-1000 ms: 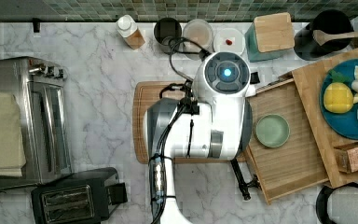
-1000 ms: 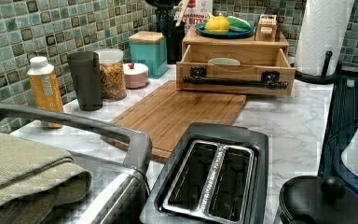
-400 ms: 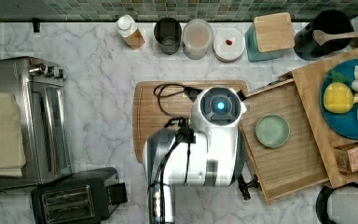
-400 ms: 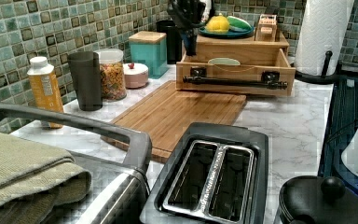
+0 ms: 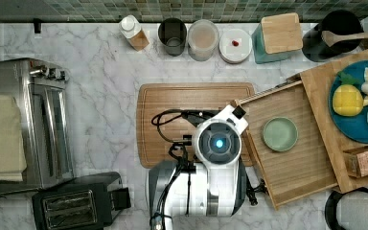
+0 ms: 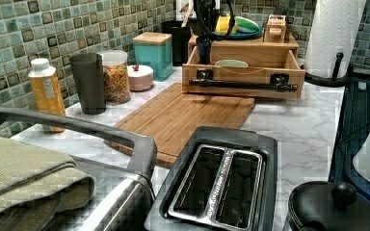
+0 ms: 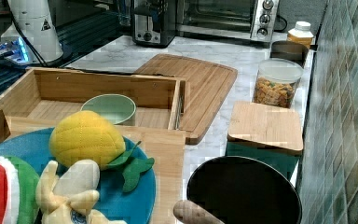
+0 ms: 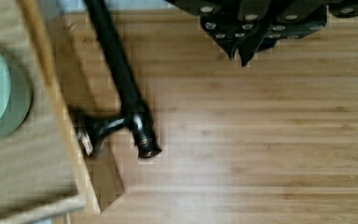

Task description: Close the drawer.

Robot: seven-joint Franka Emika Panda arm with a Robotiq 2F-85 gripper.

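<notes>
- Gripper (image 8: 242, 46) sits at the upper right of the wrist view, its black fingers (image 8: 235, 44) drawn together to a point with nothing between them, hanging over the cutting board (image 8: 261, 140).
- Arm (image 5: 218, 143) stands in the lower middle of the top view, its round white housing with a blue light over the board's right edge, just beside the front of the drawer (image 5: 297, 143).
- Drawer is pulled out: in the top view it lies right of centre, slightly skewed, its back end under the wooden slab (image 5: 318, 91) at the right edge.
- Handle (image 6: 243, 84), a long black bar, runs across the drawer's front in the upper middle of the left view; in the wrist view one end of it shows at the left, with its bracket fixed to the drawer front, apart from the fingers.
- Green bowl (image 5: 280, 134) rests inside the drawer, near its middle.
- Blue plate (image 7: 121, 196) with toy fruit, a yellow pineapple (image 7: 86, 137) among them, sits on the slab, lower left of the right view.
- Along the tiled wall at the top of the top view stand a bottle (image 5: 134, 32), a dark cup (image 5: 172, 34), a jar (image 5: 202, 38) and a teal box with a wooden lid (image 5: 278, 36).
- Toaster (image 5: 74, 206) sits in the lower left of the top view, below the toaster oven (image 5: 48, 120).
</notes>
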